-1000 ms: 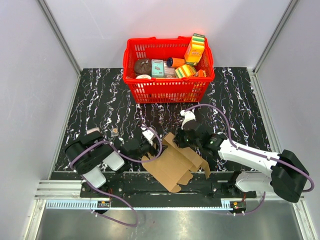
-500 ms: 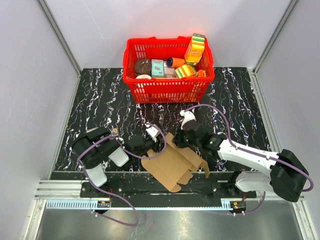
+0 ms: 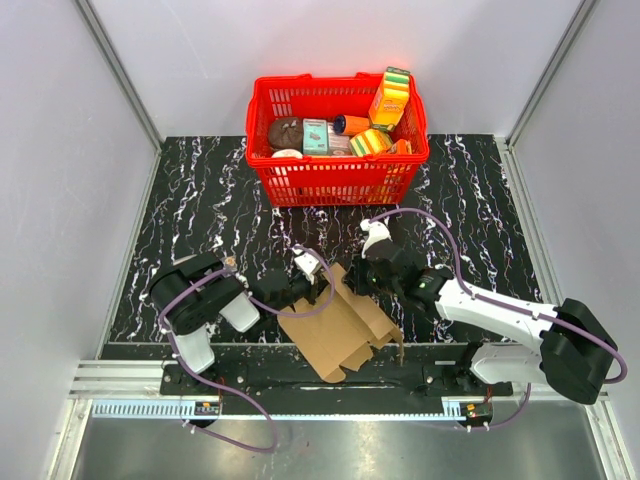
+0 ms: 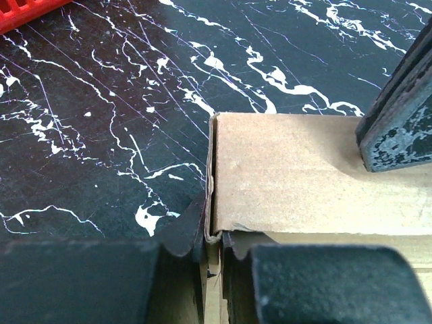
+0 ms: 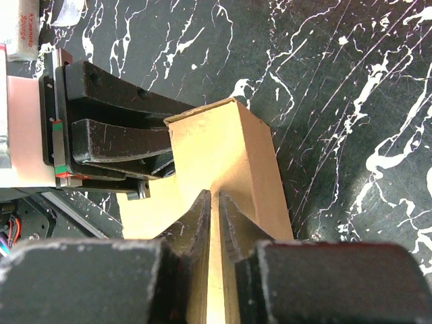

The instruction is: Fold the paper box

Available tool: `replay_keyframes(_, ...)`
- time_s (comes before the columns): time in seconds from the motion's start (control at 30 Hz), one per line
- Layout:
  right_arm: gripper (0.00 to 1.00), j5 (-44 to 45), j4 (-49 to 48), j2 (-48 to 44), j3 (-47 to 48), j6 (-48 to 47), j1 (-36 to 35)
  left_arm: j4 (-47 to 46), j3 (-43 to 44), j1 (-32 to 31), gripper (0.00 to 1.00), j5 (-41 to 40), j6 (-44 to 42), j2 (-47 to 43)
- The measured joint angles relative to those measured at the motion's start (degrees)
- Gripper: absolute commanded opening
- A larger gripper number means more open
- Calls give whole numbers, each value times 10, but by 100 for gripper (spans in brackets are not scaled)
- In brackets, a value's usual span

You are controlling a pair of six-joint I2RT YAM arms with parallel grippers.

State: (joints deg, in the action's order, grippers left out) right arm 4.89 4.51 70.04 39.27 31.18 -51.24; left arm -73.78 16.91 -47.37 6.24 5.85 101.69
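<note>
Brown cardboard, the paper box [image 3: 335, 325] lies part-folded on the table [image 3: 200, 200] in front of the red basket [image 3: 335, 180]. An edge is pinched between the left gripper's nearly closed fingers, and the right gripper's closed fingers rest against a panel.

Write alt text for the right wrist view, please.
The right gripper rests its closed fingertips against a panel of the paper box. The left gripper grips the box's far end, over a black marbled table.
</note>
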Motion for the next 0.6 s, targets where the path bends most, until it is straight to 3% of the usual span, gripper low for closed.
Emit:
replay_keyframes(0.03, 24, 0, 0, 0, 0, 0, 0, -1, 0, 0, 0, 0, 0, 0)
replay_keyframes(0.17, 39, -1, -3, -2, 0, 2, 0, -1, 0, 0, 0, -8, 0, 0)
replay_keyframes(0.4, 45, 11, 30, -52, 19, -7, 0, 5, -16, 0, 0, -87, 6, -22)
replay_keyframes(0.6, 47, 37, 47, -109, 39, -17, 0, 15, -27, -2, 0, -221, 0, -108)
